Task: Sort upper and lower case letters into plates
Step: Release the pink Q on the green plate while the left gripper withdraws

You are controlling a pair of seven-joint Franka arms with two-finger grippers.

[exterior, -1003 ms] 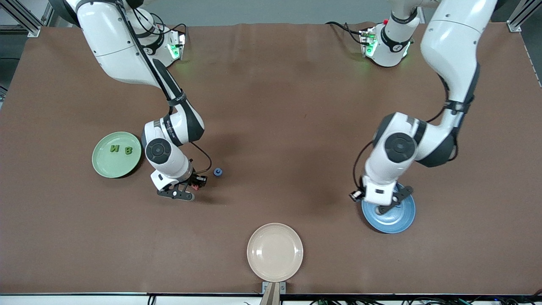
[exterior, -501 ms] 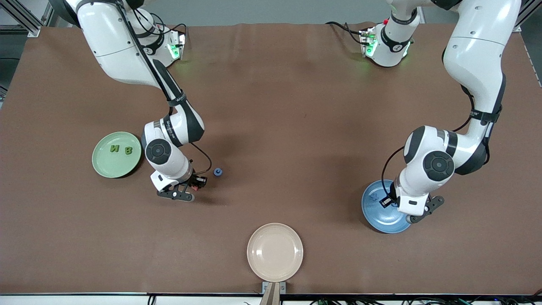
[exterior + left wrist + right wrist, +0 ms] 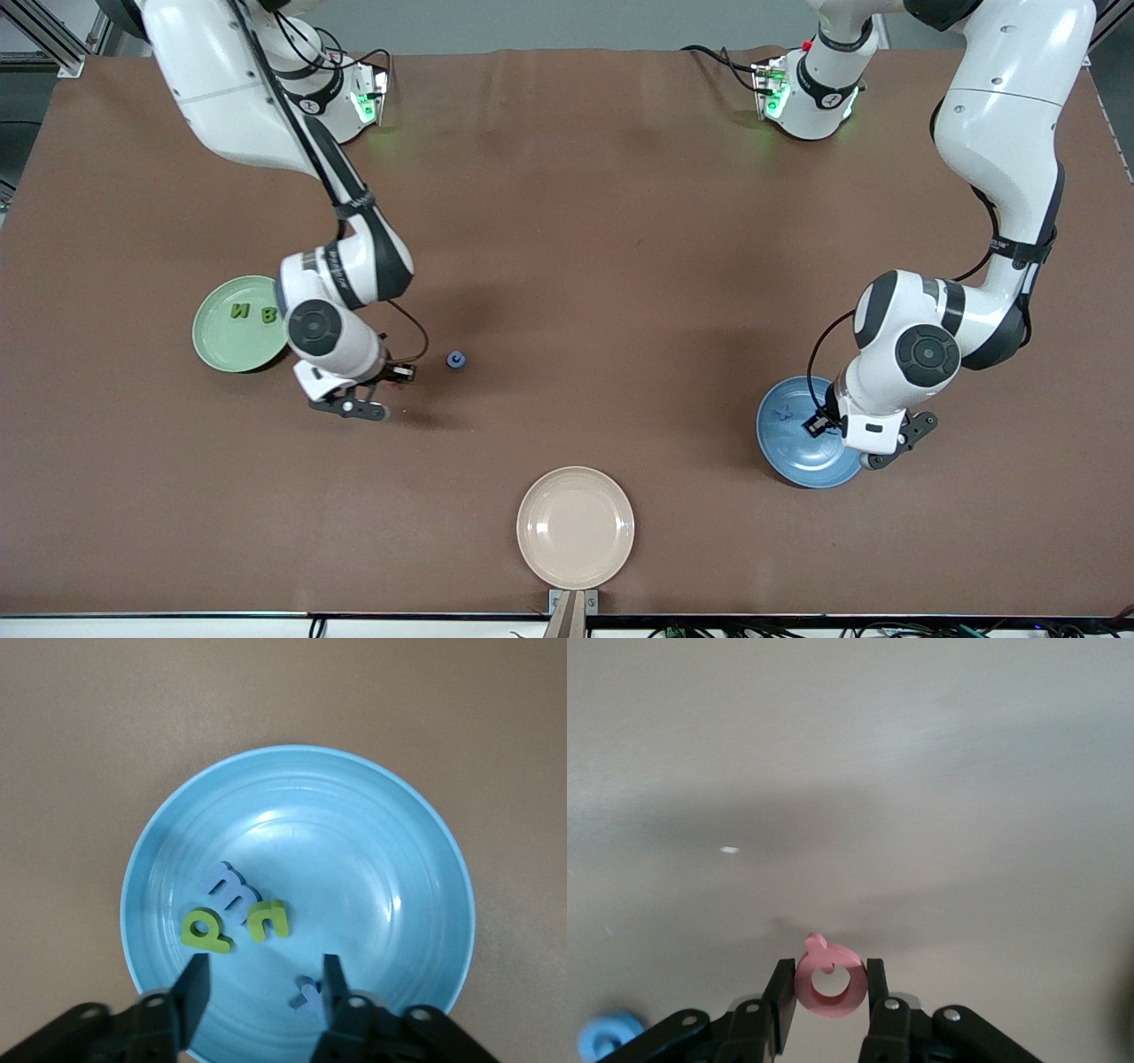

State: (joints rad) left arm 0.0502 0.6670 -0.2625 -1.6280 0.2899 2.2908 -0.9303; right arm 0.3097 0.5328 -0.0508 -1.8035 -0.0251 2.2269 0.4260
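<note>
The blue plate (image 3: 372, 859) holds a blue m (image 3: 226, 889), a green p (image 3: 204, 931), a green n (image 3: 267, 920) and a small blue letter (image 3: 306, 997). My left gripper (image 3: 261, 992) hangs open just over this plate (image 3: 784, 443), nothing between its fingers. My right gripper (image 3: 827, 988) is shut on a pink ring-shaped letter (image 3: 827, 986), above the table between the green plate (image 3: 221, 346) and a loose blue letter (image 3: 455, 359). Lying in the green plate are two green capitals, N (image 3: 240, 311) and B (image 3: 268, 314).
A cream plate (image 3: 576, 527) with nothing in it sits at the table's edge nearest the front camera. The two arm bases stand along the edge farthest from that camera. Brown table surface lies open between the two arms.
My left arm swung toward its own end of the table over the blue plate and its gripper opened. My right gripper, holding the pink letter, shifted toward the green plate.
</note>
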